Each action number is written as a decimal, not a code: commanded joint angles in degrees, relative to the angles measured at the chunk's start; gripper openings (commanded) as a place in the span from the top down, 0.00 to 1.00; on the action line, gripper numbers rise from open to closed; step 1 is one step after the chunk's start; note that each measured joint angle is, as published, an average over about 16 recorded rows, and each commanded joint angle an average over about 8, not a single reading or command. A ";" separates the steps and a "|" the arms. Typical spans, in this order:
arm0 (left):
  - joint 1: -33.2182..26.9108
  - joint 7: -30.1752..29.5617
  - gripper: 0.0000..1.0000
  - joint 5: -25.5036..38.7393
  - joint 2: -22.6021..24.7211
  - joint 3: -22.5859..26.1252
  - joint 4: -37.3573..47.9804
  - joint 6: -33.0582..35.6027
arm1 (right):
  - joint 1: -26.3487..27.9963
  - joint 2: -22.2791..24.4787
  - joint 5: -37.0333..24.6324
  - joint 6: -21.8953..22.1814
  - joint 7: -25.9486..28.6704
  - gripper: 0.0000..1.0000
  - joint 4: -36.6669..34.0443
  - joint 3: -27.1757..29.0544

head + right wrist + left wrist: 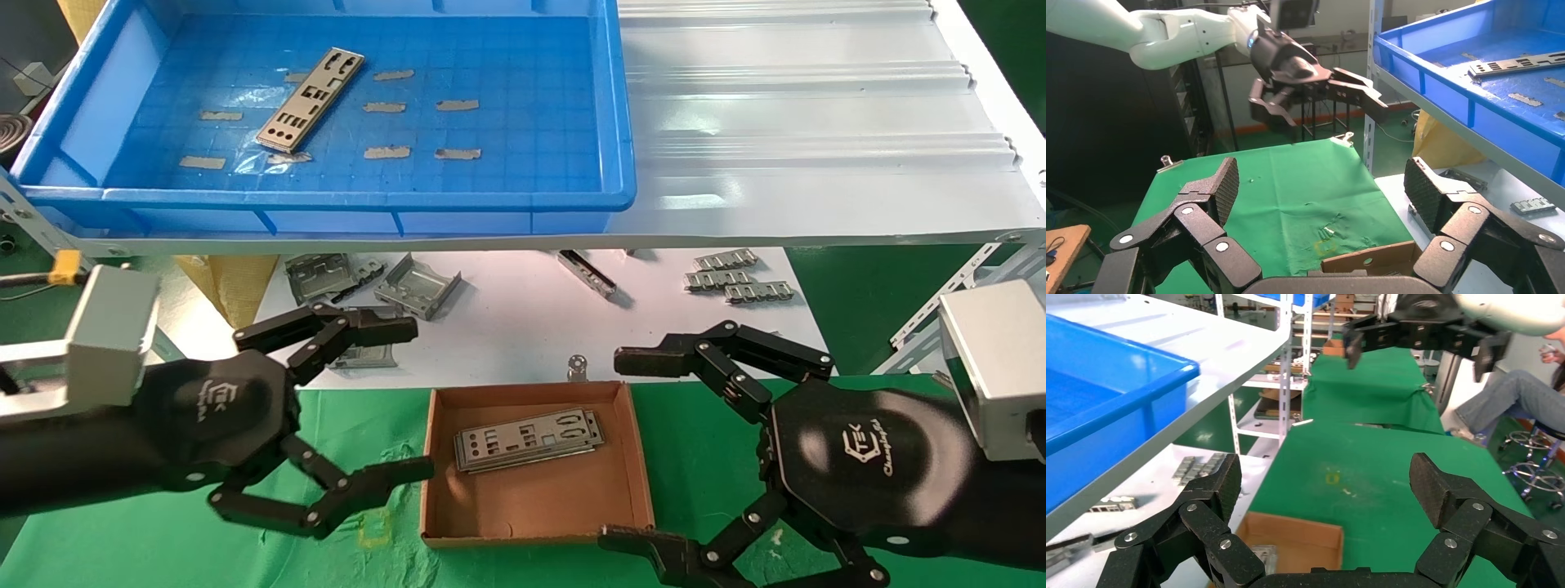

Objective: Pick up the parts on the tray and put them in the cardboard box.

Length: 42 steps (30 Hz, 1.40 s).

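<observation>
Silver plates (529, 439) lie stacked in the cardboard box (535, 502), while one part (311, 100) lies flat in the blue tray (523, 196) above. Left gripper (384, 400) and right gripper (628, 449) flank the box, jaws wide open, holding nothing, likely poised for the next reach.

the head view looks forward and down from above on the tray (617, 106), the box (637, 457) and both arms. each wrist view sits close behind its own fingers (facing across the green cloth (1370, 471)) toward the other arm; both catch the box (1291, 530) (1370, 260) and tray (1468, 92).
</observation>
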 commanded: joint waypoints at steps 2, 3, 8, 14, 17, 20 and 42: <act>1.16 -1.58 0.00 -0.88 -1.60 -1.17 -2.58 0.16 | 0.00 0.00 0.00 0.00 0.00 0.00 0.00 0.00; 1.55 -2.10 0.00 -1.18 -2.14 -1.56 -3.45 0.21 | 0.00 0.00 0.00 0.00 0.00 0.00 0.00 0.00; 3.46 -4.70 0.00 -2.64 -4.79 -3.50 -7.70 0.48 | 0.00 0.00 0.01 0.00 0.00 0.00 0.00 -0.01; 5.09 -6.71 0.00 -3.92 -7.04 -5.16 -11.37 0.72 | 0.00 0.01 0.01 0.01 -0.01 0.00 -0.01 -0.01; 5.46 -7.02 0.00 -4.26 -7.52 -5.53 -12.15 0.78 | -0.01 0.01 0.02 0.02 -0.01 0.00 -0.01 -0.01; 5.53 -7.04 0.00 -4.36 -7.59 -5.60 -12.24 0.80 | -0.01 0.01 0.02 0.03 -0.01 0.00 -0.02 -0.01; 4.90 -6.57 0.00 -3.76 -6.75 -4.95 -10.85 0.70 | -0.01 0.01 0.03 0.03 -0.01 0.00 -0.02 -0.01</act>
